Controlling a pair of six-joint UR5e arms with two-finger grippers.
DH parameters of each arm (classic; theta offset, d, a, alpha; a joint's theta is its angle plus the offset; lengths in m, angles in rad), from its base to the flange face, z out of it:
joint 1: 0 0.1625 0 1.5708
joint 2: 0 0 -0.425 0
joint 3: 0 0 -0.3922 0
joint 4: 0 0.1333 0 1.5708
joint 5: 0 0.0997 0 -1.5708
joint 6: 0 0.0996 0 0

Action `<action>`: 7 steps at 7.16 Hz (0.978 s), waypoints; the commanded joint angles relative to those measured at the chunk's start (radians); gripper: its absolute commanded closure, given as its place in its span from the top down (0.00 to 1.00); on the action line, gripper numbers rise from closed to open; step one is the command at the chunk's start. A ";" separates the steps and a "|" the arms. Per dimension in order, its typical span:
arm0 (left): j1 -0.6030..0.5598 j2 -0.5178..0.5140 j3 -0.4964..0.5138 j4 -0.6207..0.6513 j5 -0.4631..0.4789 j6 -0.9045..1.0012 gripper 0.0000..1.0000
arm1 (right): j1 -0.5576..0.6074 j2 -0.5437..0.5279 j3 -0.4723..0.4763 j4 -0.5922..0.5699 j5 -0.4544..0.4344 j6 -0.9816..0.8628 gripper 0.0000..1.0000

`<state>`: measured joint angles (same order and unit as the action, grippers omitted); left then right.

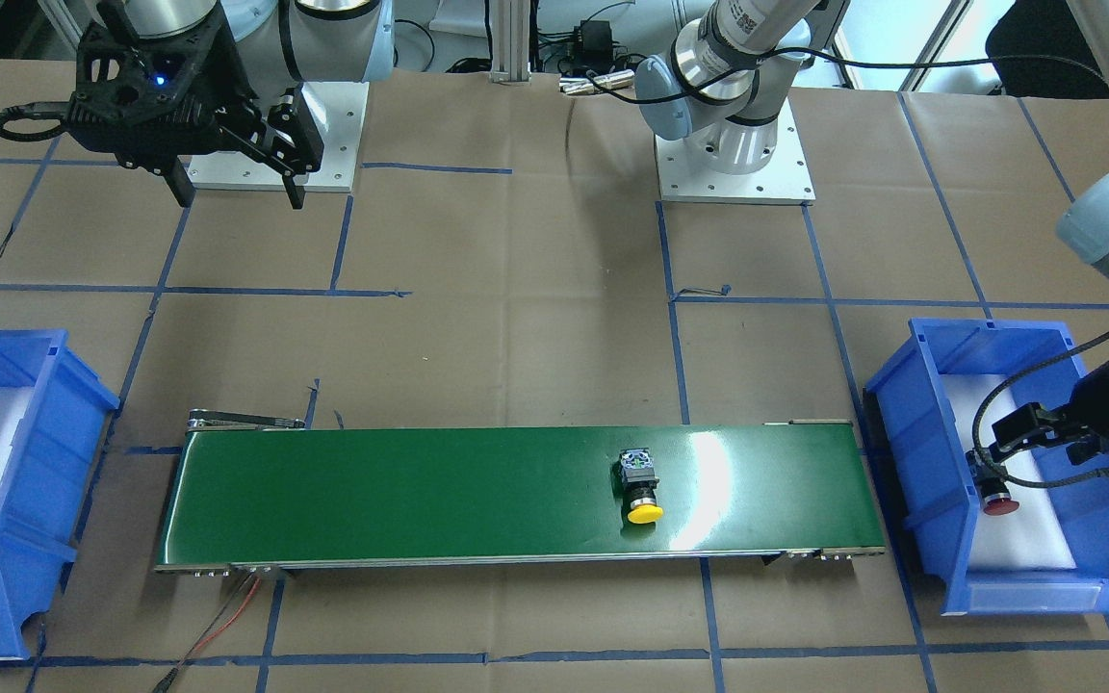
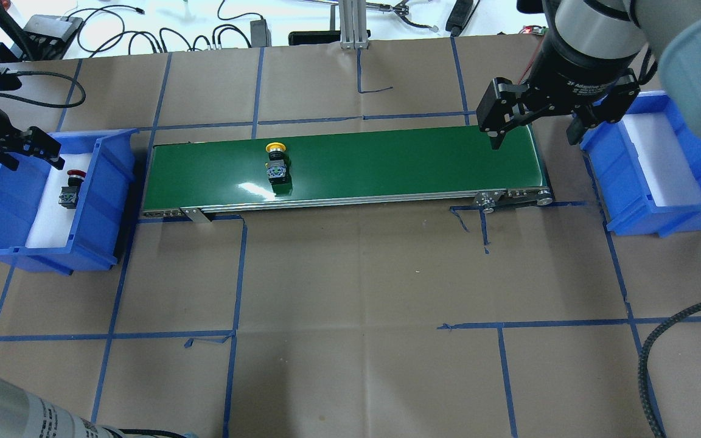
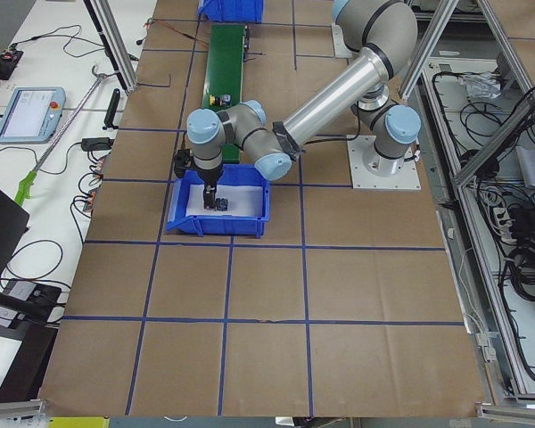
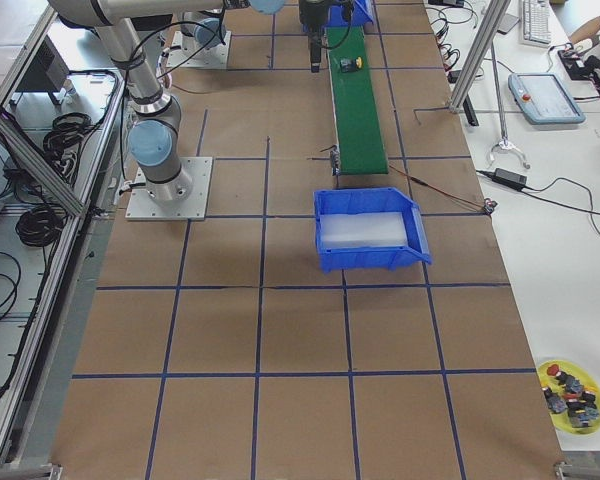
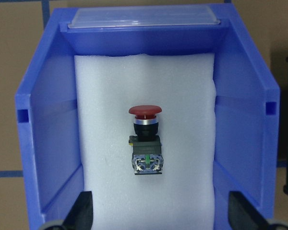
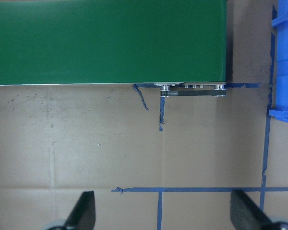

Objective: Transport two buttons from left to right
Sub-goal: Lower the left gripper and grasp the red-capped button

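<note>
The yellow button (image 2: pixel 276 163) lies on its side on the green conveyor belt (image 2: pixel 387 164), toward the belt's left end; it also shows in the front view (image 1: pixel 643 486). The red button (image 5: pixel 145 139) lies on white foam inside the left blue bin (image 2: pixel 104 182), and shows in the overhead view (image 2: pixel 72 187). My left gripper (image 2: pixel 33 161) is open and empty, hovering over that bin directly above the red button. My right gripper (image 2: pixel 534 139) is open and empty, raised above the bare table near the belt's right end, beside the right blue bin (image 2: pixel 630 225).
The right blue bin holds only white foam. Blue tape lines cross the brown paper table. Cables and a teach pendant (image 3: pixel 31 114) lie past the far edge. A yellow dish with several spare buttons (image 4: pixel 570 395) sits at a table corner.
</note>
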<state>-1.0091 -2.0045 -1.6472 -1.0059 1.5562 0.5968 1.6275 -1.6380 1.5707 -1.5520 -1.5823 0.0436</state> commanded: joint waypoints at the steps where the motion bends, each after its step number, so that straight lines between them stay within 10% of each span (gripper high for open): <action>1: 0.000 -0.040 -0.040 0.095 -0.001 -0.002 0.99 | 0.000 0.000 0.000 0.001 -0.001 0.001 1.00; 5: 0.000 -0.063 -0.046 0.099 0.001 -0.003 0.98 | 0.000 0.009 0.000 0.001 0.001 0.001 1.00; 7: 0.001 -0.065 -0.046 0.099 0.001 -0.002 0.65 | 0.000 0.012 -0.005 0.001 0.007 0.013 1.00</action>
<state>-1.0085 -2.0671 -1.6933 -0.9068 1.5569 0.5948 1.6275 -1.6280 1.5684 -1.5512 -1.5795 0.0492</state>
